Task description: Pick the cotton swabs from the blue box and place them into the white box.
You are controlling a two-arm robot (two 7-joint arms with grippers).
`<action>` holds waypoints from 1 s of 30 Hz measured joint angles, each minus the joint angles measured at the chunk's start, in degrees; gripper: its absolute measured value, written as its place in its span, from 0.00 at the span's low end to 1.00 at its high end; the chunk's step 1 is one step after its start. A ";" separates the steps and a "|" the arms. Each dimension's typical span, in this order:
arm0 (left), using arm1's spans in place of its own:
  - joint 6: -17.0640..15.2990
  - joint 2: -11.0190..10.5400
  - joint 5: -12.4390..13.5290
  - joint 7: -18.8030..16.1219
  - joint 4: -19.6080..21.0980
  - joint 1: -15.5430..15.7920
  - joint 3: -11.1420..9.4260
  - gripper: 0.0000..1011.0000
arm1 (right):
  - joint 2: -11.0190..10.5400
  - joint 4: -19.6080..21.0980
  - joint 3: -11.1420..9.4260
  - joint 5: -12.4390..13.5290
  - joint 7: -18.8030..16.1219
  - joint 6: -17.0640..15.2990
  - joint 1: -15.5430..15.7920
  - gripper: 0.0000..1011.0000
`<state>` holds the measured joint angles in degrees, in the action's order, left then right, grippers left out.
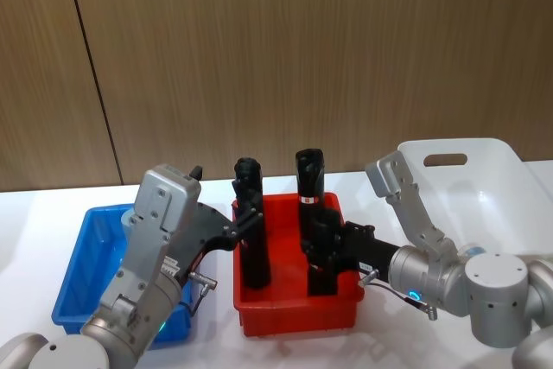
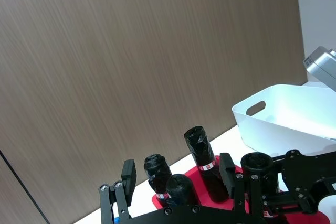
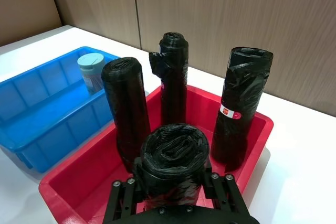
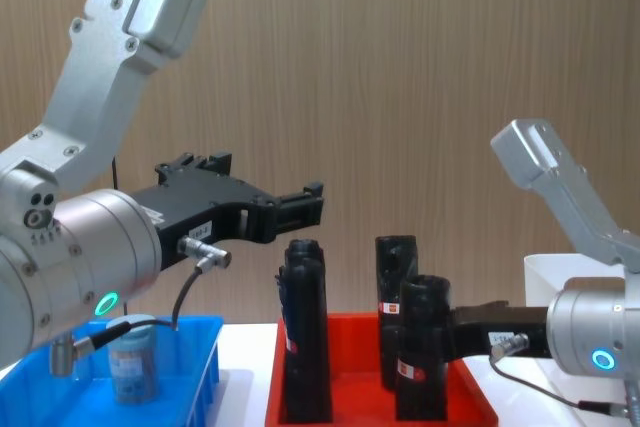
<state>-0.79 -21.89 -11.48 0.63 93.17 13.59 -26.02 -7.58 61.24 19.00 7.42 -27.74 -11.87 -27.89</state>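
1. Wood-grain wall panels back a white worktop [image 1: 34,213] carrying three bins in a row: blue box [image 1: 86,252] toward the left edge, red tray [image 1: 298,317] in the middle, white box [image 1: 467,179] toward the right edge.
2. One jar of swabs [image 3: 92,72] stands upright in the blue box, lid on, near the wall closest to the red tray; the chest view shows the same jar low in the bin. It has not been lifted, so the task looks barely begun.
3. The white box already holds one jar, ready to receive the other.
4. Four black rolls [image 3: 173,77] stand upright in the red tray, between the two bins; they are not wanted.
5. The left end effector [image 4: 300,205] hangs released, fingers apart, above the near side of the red tray and just beside the blue box. It is the arm nearer the jar and probably the one to take it.
6. The right end effector [image 3: 170,190] is closing round the nearest black roll [image 3: 170,156] in the tray, seemingly the wrong object for this task.
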 joint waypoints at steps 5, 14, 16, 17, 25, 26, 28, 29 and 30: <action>0.00 0.00 0.00 0.00 0.00 0.00 0.00 0.99 | -0.07 0.55 0.04 0.09 -0.15 -0.30 0.02 0.53; 0.00 0.00 0.00 0.00 0.00 0.00 0.00 0.99 | -0.54 2.96 -0.14 0.86 -0.10 -0.64 0.65 0.46; 0.00 0.00 0.00 0.00 0.00 0.00 0.00 0.99 | -0.74 3.91 -0.29 1.13 0.14 -0.73 0.88 0.46; 0.00 0.00 0.00 0.00 0.00 0.00 0.00 0.99 | -0.94 4.77 -0.45 1.37 0.34 -0.77 1.08 0.44; 0.00 0.00 0.00 0.00 0.00 0.00 0.00 0.99 | -2.13 9.63 -1.76 2.95 2.47 -0.78 2.01 0.41; 0.00 0.00 0.00 0.00 0.00 0.00 0.00 0.99 | -2.13 9.63 -1.76 2.95 2.47 -0.78 2.01 0.41; 0.00 0.00 0.00 0.00 0.00 0.00 0.00 0.99 | -2.63 11.11 -2.32 3.27 3.25 -0.60 2.20 0.40; 0.00 0.00 0.00 0.00 0.00 0.00 0.00 0.99 | -2.99 12.07 -2.73 3.52 3.77 -0.48 2.31 0.39; 0.00 0.00 0.00 0.00 0.00 0.00 0.00 0.99 | -3.14 12.46 -2.91 3.57 3.99 -0.44 2.34 0.39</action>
<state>-0.79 -21.89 -11.48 0.62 93.17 13.59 -26.03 -10.72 73.70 16.09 10.99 -23.76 -12.32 -25.55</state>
